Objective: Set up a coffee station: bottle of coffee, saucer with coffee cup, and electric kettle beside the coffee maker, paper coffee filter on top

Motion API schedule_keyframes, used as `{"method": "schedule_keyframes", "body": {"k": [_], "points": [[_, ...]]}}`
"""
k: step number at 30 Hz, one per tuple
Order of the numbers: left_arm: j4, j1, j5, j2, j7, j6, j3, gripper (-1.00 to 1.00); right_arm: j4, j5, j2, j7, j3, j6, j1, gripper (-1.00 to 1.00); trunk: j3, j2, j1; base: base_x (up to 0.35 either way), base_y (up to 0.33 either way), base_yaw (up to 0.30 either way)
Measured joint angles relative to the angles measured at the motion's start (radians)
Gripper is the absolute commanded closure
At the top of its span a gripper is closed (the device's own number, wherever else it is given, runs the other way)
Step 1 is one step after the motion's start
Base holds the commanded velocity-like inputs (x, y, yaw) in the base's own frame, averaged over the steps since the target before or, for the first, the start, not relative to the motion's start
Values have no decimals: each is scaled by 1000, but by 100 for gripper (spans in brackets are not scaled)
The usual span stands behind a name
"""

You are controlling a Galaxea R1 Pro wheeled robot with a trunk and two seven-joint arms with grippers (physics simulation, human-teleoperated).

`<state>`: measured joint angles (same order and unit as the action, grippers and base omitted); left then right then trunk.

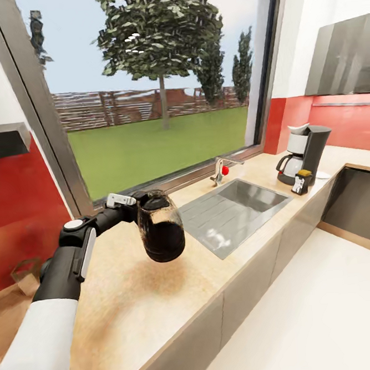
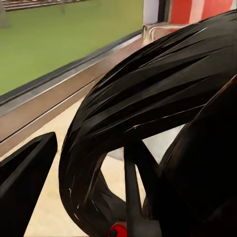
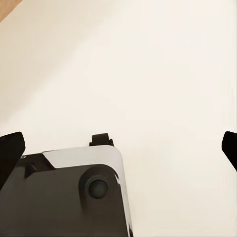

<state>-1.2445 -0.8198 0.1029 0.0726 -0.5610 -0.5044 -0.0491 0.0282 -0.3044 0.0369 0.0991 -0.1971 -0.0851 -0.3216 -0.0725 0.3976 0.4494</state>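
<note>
Left end effector pinches the dark electric kettle above the countertop; right end effector spread.

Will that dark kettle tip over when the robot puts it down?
Probably not if landed flat: the kettle looks rounded and wide. It hangs tilted from the left hand, so it may wobble first. The counter under it looks flat.

Kettle is held above the countertop, left of the sink. Coffee maker stands on the countertop right of the sink; tap behind the sink, below the window.
</note>
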Motion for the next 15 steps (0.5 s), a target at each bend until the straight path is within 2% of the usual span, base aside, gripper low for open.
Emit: {"method": "schedule_keyframes", "body": {"k": [9,15], "points": [[0,0,3,-2,1,2,2,100,0,1,0,0,0,0,0,-100,7,0,0,-1,-272,-230],[-2,10,0,1,4,0,-2,100,0,1,-3,0,-1,0,0,-100,11,0,0,-68,-272,-231]]}}
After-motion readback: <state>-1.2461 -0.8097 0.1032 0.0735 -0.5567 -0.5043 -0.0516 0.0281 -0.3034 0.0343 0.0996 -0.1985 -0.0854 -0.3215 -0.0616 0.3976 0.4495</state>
